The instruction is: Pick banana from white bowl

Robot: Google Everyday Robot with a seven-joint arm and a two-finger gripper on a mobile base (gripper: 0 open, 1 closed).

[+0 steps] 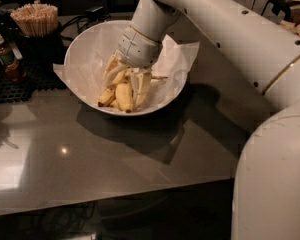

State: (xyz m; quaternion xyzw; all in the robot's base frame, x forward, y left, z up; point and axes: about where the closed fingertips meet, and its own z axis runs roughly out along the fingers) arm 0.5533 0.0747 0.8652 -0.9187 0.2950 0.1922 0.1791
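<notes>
The white bowl (85,44) stands at the back of the counter, lined with a crinkled white paper sheet (177,54). Bananas lie in its front part. The plump yellow banana (124,96) points toward the front rim. A slimmer banana (106,97) with a dark tip lies just left of it. My gripper (128,84) reaches down into the bowl from the upper right, right over the bananas and touching them. Its wrist hides the bananas' far ends.
A dark cup of wooden sticks (36,20) and a small brown bottle (5,56) stand on a black mat left of the bowl. My white arm (240,39) and base (275,174) fill the right side. The grey counter (115,159) runs toward me.
</notes>
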